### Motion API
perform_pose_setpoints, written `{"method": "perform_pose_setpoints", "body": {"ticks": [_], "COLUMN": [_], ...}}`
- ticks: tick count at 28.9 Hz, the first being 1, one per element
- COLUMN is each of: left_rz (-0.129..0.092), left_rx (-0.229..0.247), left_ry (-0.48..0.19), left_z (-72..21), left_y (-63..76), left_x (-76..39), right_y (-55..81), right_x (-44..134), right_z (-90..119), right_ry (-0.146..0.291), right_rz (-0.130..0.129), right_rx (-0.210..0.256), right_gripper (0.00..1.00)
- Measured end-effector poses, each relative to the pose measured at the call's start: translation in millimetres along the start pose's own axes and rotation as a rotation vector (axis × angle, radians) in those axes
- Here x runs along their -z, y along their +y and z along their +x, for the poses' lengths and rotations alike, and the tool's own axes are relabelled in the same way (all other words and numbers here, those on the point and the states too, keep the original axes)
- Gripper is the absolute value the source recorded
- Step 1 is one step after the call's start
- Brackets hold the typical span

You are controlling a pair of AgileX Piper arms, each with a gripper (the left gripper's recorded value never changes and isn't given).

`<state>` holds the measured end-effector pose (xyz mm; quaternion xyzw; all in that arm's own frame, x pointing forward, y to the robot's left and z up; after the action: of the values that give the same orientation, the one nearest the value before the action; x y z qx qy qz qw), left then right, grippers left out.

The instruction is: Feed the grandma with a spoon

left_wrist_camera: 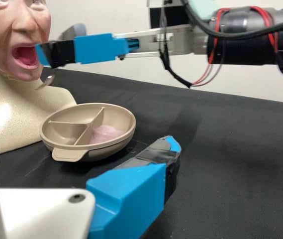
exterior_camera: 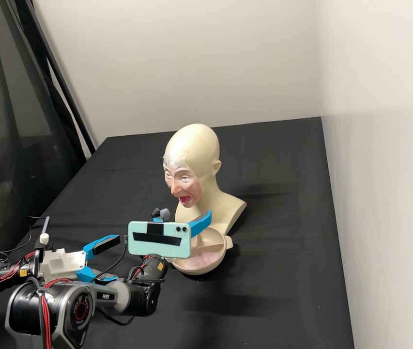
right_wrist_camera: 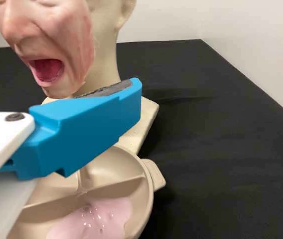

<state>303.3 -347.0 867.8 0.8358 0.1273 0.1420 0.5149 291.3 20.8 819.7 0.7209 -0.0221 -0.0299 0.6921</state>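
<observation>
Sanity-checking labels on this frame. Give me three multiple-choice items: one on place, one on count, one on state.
1. Where is the pink food? A on the bench; B in one compartment of the bowl; C in the mannequin's mouth.
2. How many compartments has the bowl? A two; B three; C four.
3. How does the left pincer stand? A shut on a spoon; B shut on the bowl's rim; C open and empty.
Key: 1 B, it pools beside a divider inside the bowl; 2 B, a T-shaped divider splits it in three; 3 C, its fingers stand apart with nothing between them.
</observation>
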Motion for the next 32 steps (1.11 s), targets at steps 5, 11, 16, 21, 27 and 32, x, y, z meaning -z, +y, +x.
{"method": "perform_pose_setpoints", "body": {"ticks": [5, 11, 16, 21, 27, 32], "left_rz": [0.000, 0.000, 0.001, 0.002, -0.008, -0.021], "left_rx": [0.000, 0.000, 0.002, 0.003, -0.002, -0.003], "left_ry": [0.000, 0.000, -0.008, -0.010, -0.012, -0.012], "left_z": [0.0, 0.0, 0.0, 0.0, -0.6, -1.8], "left_y": [0.0, 0.0, -0.7, -1.0, 0.7, 1.1], "left_x": [0.0, 0.0, -2.4, -3.2, -3.7, -3.8], "right_y": [5.0, 4.4, 0.9, -2.4, -2.7, -4.6], "right_x": [-2.3, -6.7, -9.7, -12.7, -16.1, -19.2], "right_z": [-6.5, -12.7, -17.4, -21.0, -23.6, -22.7], "right_ry": [0.008, 0.011, 0.012, 0.001, -0.006, -0.013], "right_rz": [0.004, 0.011, 0.004, 0.002, 0.002, 0.002], "right_rx": [-0.029, -0.023, -0.011, 0.004, 0.001, 0.004], "right_gripper": [0.00, 0.00, 0.00, 0.00, 0.00, 0.00]}}
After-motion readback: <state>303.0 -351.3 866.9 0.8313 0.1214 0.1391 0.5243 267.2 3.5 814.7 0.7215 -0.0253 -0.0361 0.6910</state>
